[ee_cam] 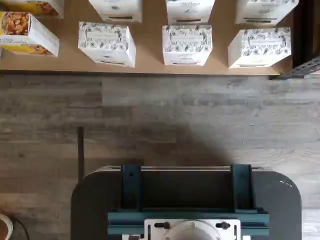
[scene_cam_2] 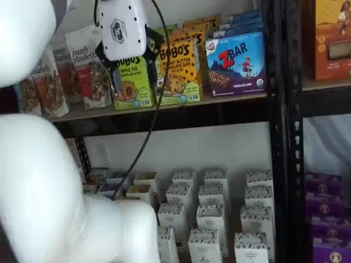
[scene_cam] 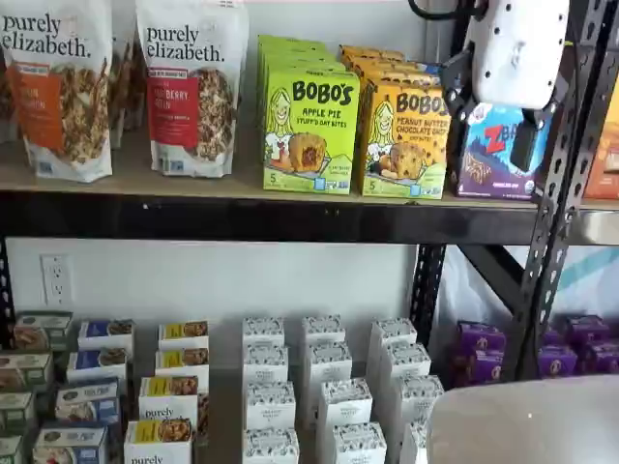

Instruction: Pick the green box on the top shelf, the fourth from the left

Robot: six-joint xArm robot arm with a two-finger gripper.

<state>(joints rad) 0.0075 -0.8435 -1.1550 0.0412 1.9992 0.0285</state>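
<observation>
Right up against the lens in a shelf view looms the white arm [scene_cam_2: 38, 186], blurred and filling the left side. Above it hangs the end effector [scene_cam_2: 122, 70], white body with black fingers dropping in front of the top shelf [scene_cam_2: 164, 112]. In the other shelf view the end effector [scene_cam: 503, 121] sits further right, before the blue ZBar box [scene_cam: 498, 155]. One black finger [scene_cam: 525, 145] shows clearly there; the jaws stand spread wide and nothing is pinched between them, no carton touched.

The green box [scene_cam: 309, 130], Apple Pie on its face, stands upright at the front of its row on the top shelf, just beside the orange peanut butter box [scene_cam: 404, 140] and right of the granola bags [scene_cam: 191, 87]. The green box [scene_cam_2: 134, 82] is partly hidden behind the end effector in a shelf view.

The wrist view looks down on floral white cartons [ee_cam: 187, 45] on a lower board, wood floor below, with the dark mount [ee_cam: 186, 200] near.
</observation>
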